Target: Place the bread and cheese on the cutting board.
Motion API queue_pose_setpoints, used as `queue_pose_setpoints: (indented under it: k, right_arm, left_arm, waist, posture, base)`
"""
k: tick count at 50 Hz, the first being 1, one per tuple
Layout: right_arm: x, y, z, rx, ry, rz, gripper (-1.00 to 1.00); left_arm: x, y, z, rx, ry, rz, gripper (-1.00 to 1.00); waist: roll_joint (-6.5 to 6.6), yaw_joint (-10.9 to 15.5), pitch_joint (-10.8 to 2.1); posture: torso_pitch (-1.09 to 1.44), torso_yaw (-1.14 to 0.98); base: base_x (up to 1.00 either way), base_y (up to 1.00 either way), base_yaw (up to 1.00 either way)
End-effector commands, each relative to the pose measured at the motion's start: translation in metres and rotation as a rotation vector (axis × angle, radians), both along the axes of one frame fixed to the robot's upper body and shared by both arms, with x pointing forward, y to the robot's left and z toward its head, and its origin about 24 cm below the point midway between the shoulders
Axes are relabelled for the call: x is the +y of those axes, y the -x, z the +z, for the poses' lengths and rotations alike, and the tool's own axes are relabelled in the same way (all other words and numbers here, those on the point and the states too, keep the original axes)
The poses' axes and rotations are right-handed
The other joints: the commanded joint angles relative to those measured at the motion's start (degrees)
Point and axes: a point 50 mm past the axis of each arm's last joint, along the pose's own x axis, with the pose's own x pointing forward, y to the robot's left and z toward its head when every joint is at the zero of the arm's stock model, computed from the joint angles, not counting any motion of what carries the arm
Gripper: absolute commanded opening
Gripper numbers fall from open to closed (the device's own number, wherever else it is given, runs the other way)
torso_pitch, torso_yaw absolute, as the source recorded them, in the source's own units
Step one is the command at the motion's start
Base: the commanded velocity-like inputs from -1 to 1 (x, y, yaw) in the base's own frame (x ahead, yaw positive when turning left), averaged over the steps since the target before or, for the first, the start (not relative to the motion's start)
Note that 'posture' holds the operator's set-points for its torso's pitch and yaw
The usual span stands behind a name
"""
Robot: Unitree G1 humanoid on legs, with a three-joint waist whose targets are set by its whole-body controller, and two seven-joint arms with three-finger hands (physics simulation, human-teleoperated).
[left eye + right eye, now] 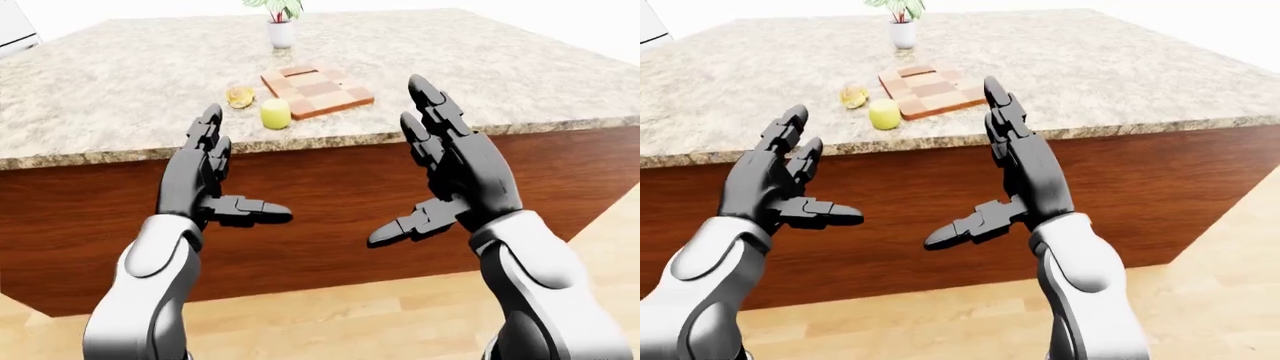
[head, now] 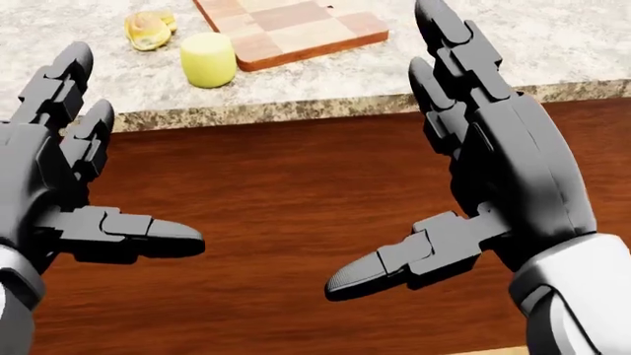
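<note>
A checkered wooden cutting board [image 1: 316, 89] lies on the granite counter [image 1: 120, 82] near its near edge. A pale yellow cheese cylinder [image 1: 275, 114] stands just left of the board's near corner. A small golden bread piece [image 1: 239, 97] lies left of the board, beside the cheese. My left hand [image 1: 222, 176] and right hand [image 1: 432, 169] are both open and empty, palms facing each other, held below the counter edge in front of the wooden counter side. Neither touches anything.
A white pot with a green plant [image 1: 281, 30] stands at the counter's far side behind the board. The dark wooden counter panel [image 1: 330, 187] fills the middle of the views. Light wood floor [image 1: 340, 315] lies below. A white appliance edge [image 1: 15, 30] shows at top left.
</note>
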Motion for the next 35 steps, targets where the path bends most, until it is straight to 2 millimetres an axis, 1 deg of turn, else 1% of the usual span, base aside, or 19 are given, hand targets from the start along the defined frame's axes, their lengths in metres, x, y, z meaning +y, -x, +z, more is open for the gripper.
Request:
queue_pose_setpoints:
  k: [1, 6, 8, 9, 10, 11, 14, 17, 19, 20, 21, 22, 23, 24, 27, 31, 33, 34, 35]
  right_arm:
    - [0.005, 0.007, 0.015, -0.092, 0.001, 0.035, 1.00]
    - [0.006, 0.008, 0.018, -0.097, 0.005, 0.040, 1.00]
    - [0.007, 0.008, 0.018, -0.096, 0.008, 0.045, 1.00]
    - [0.008, 0.009, 0.017, -0.098, 0.017, 0.052, 1.00]
    - [0.009, 0.009, 0.018, -0.098, 0.019, 0.053, 1.00]
    - [0.009, 0.008, 0.019, -0.099, 0.018, 0.053, 1.00]
    - [0.009, 0.008, 0.021, -0.099, 0.014, 0.055, 1.00]
    - [0.009, 0.007, 0.025, -0.103, 0.001, 0.054, 1.00]
    - [0.009, 0.007, 0.026, -0.104, -0.003, 0.054, 1.00]
    - [0.009, 0.007, 0.025, -0.104, -0.003, 0.054, 1.00]
    - [0.009, 0.008, 0.025, -0.104, -0.004, 0.054, 1.00]
    - [0.010, 0.008, 0.024, -0.105, -0.002, 0.055, 1.00]
    - [0.010, 0.009, 0.024, -0.106, 0.001, 0.055, 1.00]
    - [0.010, 0.009, 0.024, -0.109, 0.009, 0.056, 1.00]
    - [0.012, 0.010, 0.024, -0.113, 0.018, 0.061, 1.00]
    - [0.013, 0.010, 0.022, -0.112, 0.021, 0.063, 1.00]
    - [0.013, 0.011, 0.022, -0.112, 0.017, 0.067, 1.00]
    - [0.013, 0.010, 0.022, -0.111, 0.011, 0.065, 1.00]
    - [0.013, 0.010, 0.022, -0.111, 0.009, 0.066, 1.00]
  left_arm:
    - [0.005, 0.006, 0.020, -0.110, -0.011, 0.032, 1.00]
    - [0.007, 0.008, 0.026, -0.120, -0.011, 0.033, 1.00]
    - [0.007, 0.007, 0.026, -0.120, -0.011, 0.034, 1.00]
    - [0.007, 0.006, 0.026, -0.120, -0.011, 0.034, 1.00]
    - [0.008, 0.006, 0.027, -0.120, -0.011, 0.034, 1.00]
    - [0.008, 0.006, 0.027, -0.119, -0.012, 0.035, 1.00]
    - [0.008, 0.005, 0.029, -0.122, -0.012, 0.034, 1.00]
    - [0.008, 0.005, 0.031, -0.125, -0.011, 0.032, 1.00]
    - [0.008, 0.005, 0.032, -0.127, -0.009, 0.032, 1.00]
    - [0.008, 0.005, 0.031, -0.127, -0.009, 0.033, 1.00]
    - [0.009, 0.006, 0.029, -0.125, -0.008, 0.033, 1.00]
    - [0.009, 0.006, 0.028, -0.123, -0.008, 0.033, 1.00]
    - [0.009, 0.007, 0.029, -0.124, -0.007, 0.034, 1.00]
    - [0.010, 0.007, 0.029, -0.124, -0.007, 0.036, 1.00]
    - [0.010, 0.007, 0.029, -0.125, -0.006, 0.037, 1.00]
    - [0.011, 0.008, 0.027, -0.122, -0.004, 0.039, 1.00]
    - [0.011, 0.008, 0.026, -0.121, -0.004, 0.039, 1.00]
    - [0.011, 0.008, 0.026, -0.121, -0.004, 0.039, 1.00]
    - [0.011, 0.008, 0.026, -0.121, -0.004, 0.039, 1.00]
  waist:
    - [0.06, 0.4, -1.28]
    - [3.28, 0.1, -0.23]
    - [6.50, -0.2, -1.00]
    - [6.78, -0.6, -1.75]
    - [5.81, 0.3, -1.03]
    - [6.36, 0.0, -0.65]
    - [4.92, 0.3, -1.03]
    - [3.30, 0.5, -0.63]
    - [1.63, 0.8, -0.42]
    - [0.40, 1.0, -0.30]
    - [-1.34, 1.0, -0.89]
    - [-1.54, 1.2, -1.27]
    - [-0.65, 0.6, -0.57]
    - [-1.18, 0.9, -0.29]
    - [0.07, 0.6, -0.67]
    - [2.30, 0.2, -0.03]
    - [4.57, -0.3, -0.38]
    - [6.40, -0.5, -1.01]
    - [6.64, -0.7, -1.76]
  posture:
    - [0.00, 0.00]
    - [0.00, 0.00]
    - [0.00, 0.00]
    - [0.00, 0.00]
    - [0.00, 0.00]
    - [0.00, 0.00]
    - [0.00, 0.00]
    - [0.00, 0.00]
    - [0.00, 0.00]
    - [0.00, 0.00]
    - [0.00, 0.00]
    - [0.00, 0.00]
    - [0.00, 0.00]
    - [0.00, 0.00]
    - [0.00, 0.00]
    - [0.00, 0.00]
    - [0.00, 0.00]
    - [0.00, 0.00]
    - [0.00, 0.00]
  base:
    - [0.16, 0.00, 0.00]
    - [0.14, 0.00, 0.00]
    - [0.15, 0.00, 0.00]
    - [0.14, 0.00, 0.00]
    - [0.14, 0.00, 0.00]
    - [0.15, 0.00, 0.00]
    - [0.15, 0.00, 0.00]
    - [0.17, 0.00, 0.00]
    - [0.25, 0.00, 0.00]
    - [0.25, 0.00, 0.00]
    - [0.26, 0.00, 0.00]
    - [0.26, 0.00, 0.00]
    - [0.26, 0.00, 0.00]
    - [0.26, 0.00, 0.00]
    - [0.23, 0.00, 0.00]
    - [0.23, 0.00, 0.00]
    - [0.23, 0.00, 0.00]
    - [0.22, 0.00, 0.00]
    - [0.22, 0.00, 0.00]
